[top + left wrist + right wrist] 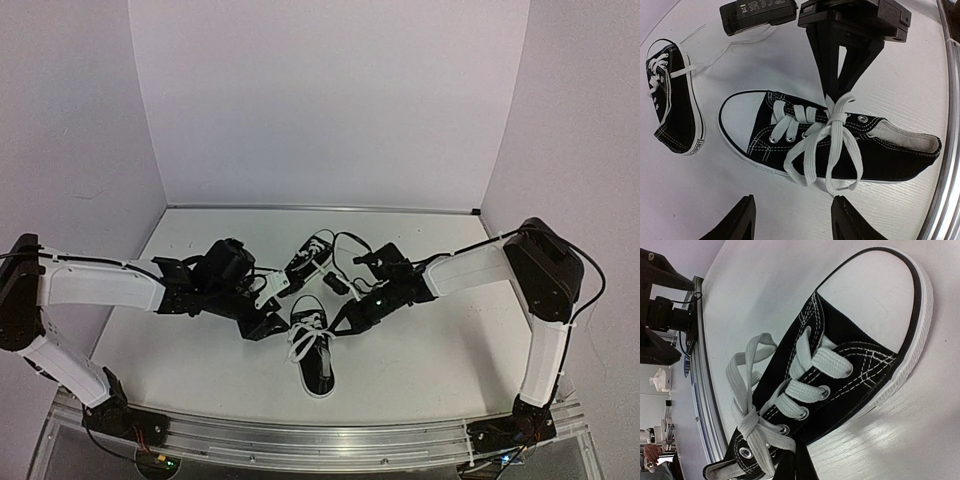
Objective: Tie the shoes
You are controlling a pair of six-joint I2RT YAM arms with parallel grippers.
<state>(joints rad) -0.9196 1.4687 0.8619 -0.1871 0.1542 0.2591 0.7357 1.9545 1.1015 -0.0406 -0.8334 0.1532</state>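
The near shoe (312, 352) is tied, far shoe (311, 256) untied.

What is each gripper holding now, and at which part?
The left gripper holds nothing. The right gripper is shut, seemingly pinching the white lace of the near black canvas sneaker beside its knot.

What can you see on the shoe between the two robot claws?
The near shoe is a black canvas low-top with a white toe cap, white rubber sole and metal eyelets. It stands upright on the white table, heel toward its near edge. Its flat white laces are knotted at the top, loops draping over one side. The right gripper, shut, touches that knot.
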